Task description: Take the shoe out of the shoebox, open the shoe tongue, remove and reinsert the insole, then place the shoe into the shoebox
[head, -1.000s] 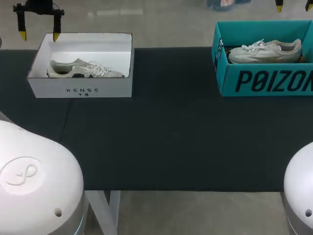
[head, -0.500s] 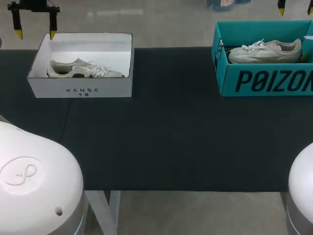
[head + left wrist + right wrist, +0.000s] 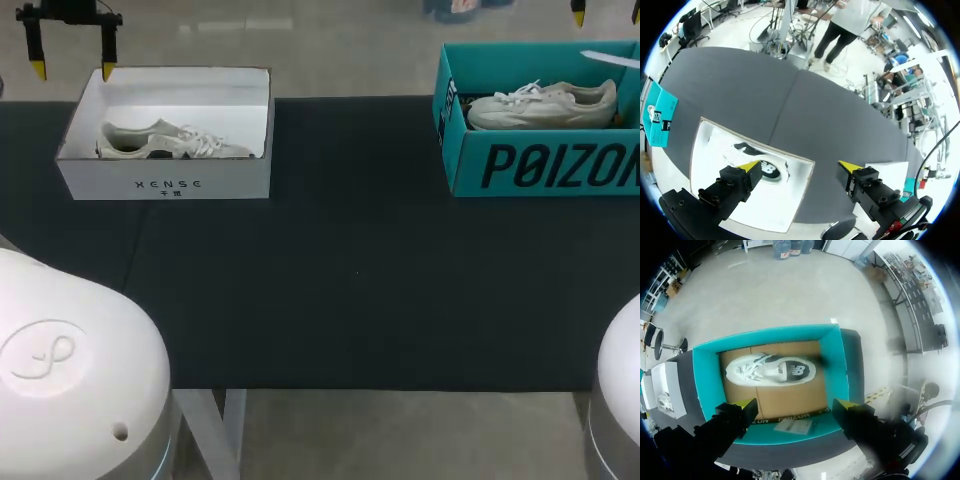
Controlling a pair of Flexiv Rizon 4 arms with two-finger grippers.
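Since a second ago the left gripper has shifted a little outward and now hangs over the far left corner of the white shoebox. Its yellow-tipped fingers are spread wide with nothing between them, one over the box's white inside and the other over the dark table past its edge. A grey-white shoe lies on its side in that box, toe toward the table's middle, untouched. The right gripper hovers above the teal shoebox at the table's far right, fingers likewise parted and empty. A second white shoe lies on the teal box's brown floor, ahead of those fingers.
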